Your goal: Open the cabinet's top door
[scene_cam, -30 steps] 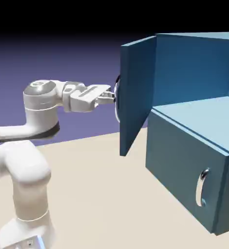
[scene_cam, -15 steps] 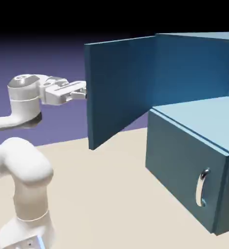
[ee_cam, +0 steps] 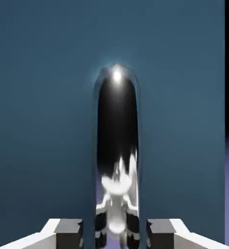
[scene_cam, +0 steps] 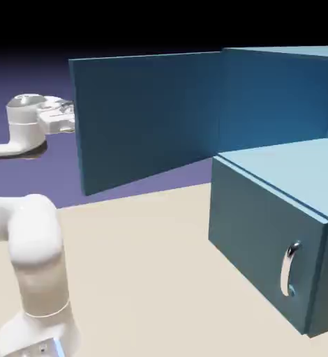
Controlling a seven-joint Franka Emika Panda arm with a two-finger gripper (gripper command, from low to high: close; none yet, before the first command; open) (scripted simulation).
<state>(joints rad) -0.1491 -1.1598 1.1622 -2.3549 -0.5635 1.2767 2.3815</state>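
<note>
From the exterior view I lose the gripper (scene_cam: 72, 117) behind the swung-out top door (scene_cam: 146, 118); only the wrist shows past the door's edge. The cabinet (scene_cam: 278, 209) is cut off at the right edge. In the hand view the handle (ee_cam: 117, 146) runs off the bottom edge between the fingertips (ee_cam: 67, 232).

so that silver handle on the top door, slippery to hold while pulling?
Probably slick: the handle shines like a mirror. It looks rigid. The gripper, open around it, likely hooks it rather than relying on friction.
</note>
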